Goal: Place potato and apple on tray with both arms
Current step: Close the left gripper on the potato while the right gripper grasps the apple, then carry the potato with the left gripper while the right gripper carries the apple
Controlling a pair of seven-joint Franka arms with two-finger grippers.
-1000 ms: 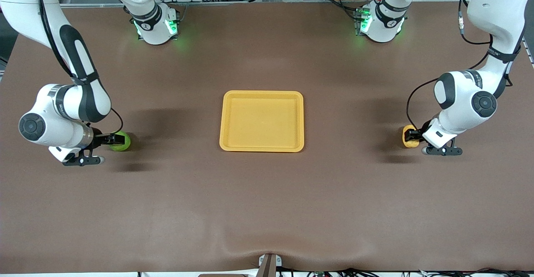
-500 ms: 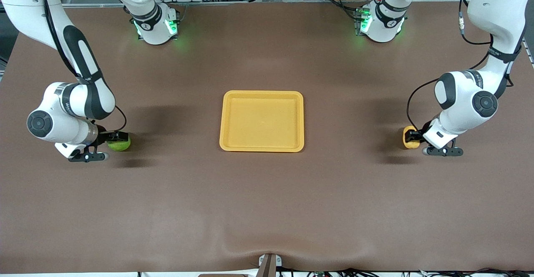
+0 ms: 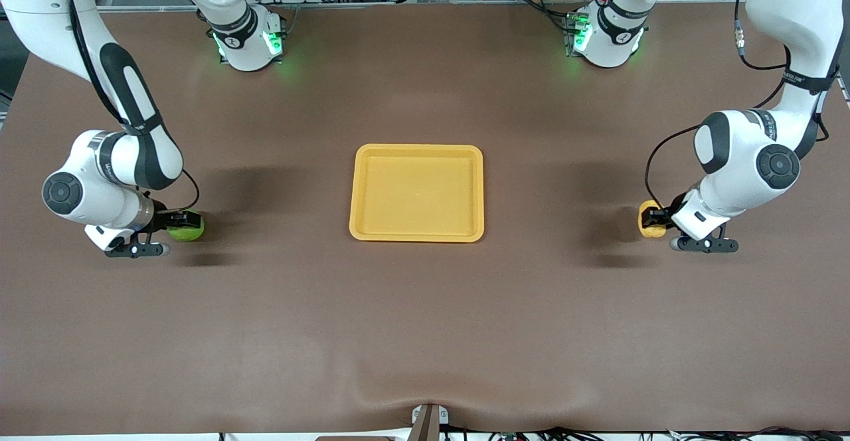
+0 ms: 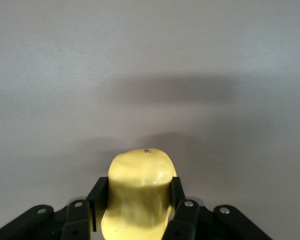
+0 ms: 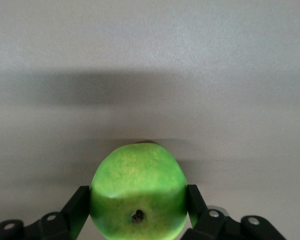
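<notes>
The green apple lies on the brown table near the right arm's end, and my right gripper is closing on it. In the right wrist view the apple fills the gap between the black fingers, stem dimple toward the camera. The yellow potato is at the left arm's end, a little off the table, with my left gripper shut on it. The left wrist view shows the potato squeezed between the fingers. The yellow-orange tray sits at the table's middle with nothing in it.
Both arm bases stand along the table's edge farthest from the front camera, with cables and clutter past that edge. Bare brown tabletop stretches between each fruit and the tray.
The right gripper moved in around the apple and is closing on it. The left arm shifted slightly with the potato still in its grip.
</notes>
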